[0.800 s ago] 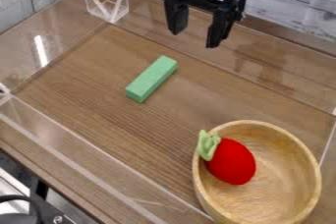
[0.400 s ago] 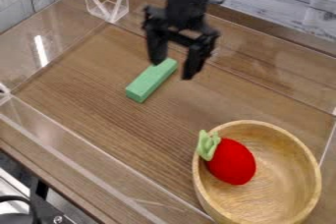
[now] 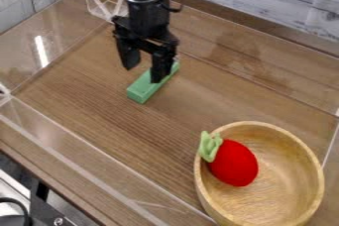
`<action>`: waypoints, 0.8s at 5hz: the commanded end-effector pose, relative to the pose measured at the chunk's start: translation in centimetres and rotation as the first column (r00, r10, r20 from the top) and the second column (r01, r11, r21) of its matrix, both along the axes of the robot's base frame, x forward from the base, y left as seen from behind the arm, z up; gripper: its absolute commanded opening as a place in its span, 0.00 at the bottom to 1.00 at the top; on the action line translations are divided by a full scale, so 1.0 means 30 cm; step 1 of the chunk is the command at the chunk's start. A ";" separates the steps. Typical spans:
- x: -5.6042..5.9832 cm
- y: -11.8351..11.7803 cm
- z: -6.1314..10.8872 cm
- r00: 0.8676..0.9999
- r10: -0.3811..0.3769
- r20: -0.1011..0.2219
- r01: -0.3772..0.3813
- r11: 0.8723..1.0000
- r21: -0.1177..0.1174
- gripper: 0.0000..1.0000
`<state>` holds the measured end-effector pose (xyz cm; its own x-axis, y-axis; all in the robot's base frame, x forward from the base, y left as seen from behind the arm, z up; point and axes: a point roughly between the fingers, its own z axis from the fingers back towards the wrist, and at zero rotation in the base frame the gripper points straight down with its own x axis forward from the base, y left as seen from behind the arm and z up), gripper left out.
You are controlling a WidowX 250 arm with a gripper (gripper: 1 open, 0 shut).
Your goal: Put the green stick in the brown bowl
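So this is the reach-and-line-up part, right before the grab. The green stick (image 3: 153, 81) is lying flat on the wooden table (image 3: 252, 81), well away from the brown bowl (image 3: 261, 175), up and to the left of it. Nothing has been picked up yet.

The gripper (image 3: 145, 65) is hanging right over the stick's far end, pointing straight down, with the black arm rising up out of the top of the shot. The jaws are spread wide and empty. One finger looks to be on each side of the stick, though I honestly can't tell whether the tips are touching the table or floating just above it.

Next move, I'd guess: settle down that last bit so the fingers straddle the stick properly, then squeeze. It's sitting near one end instead of the middle, so the stick might tip when lifted. After that it's a carry down and right to the bowl.

The bowl already has a red strawberry toy (image 3: 232, 161) on its left side, so dropping the stick in the open right half seems safest.
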<state>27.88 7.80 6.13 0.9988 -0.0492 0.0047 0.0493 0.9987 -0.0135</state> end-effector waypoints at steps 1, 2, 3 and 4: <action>0.037 0.009 0.047 0.997 0.031 0.069 -0.031 0.999 0.009 1.00; 0.054 0.010 0.050 0.996 0.046 0.080 -0.046 0.999 0.008 1.00; 0.064 0.013 0.020 0.993 0.076 0.086 -0.077 0.997 0.005 1.00; 0.071 0.012 -0.006 0.991 0.100 0.090 -0.101 0.995 0.003 1.00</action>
<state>29.46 7.95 4.95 0.9972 0.0492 0.0556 -0.0485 0.9987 -0.0146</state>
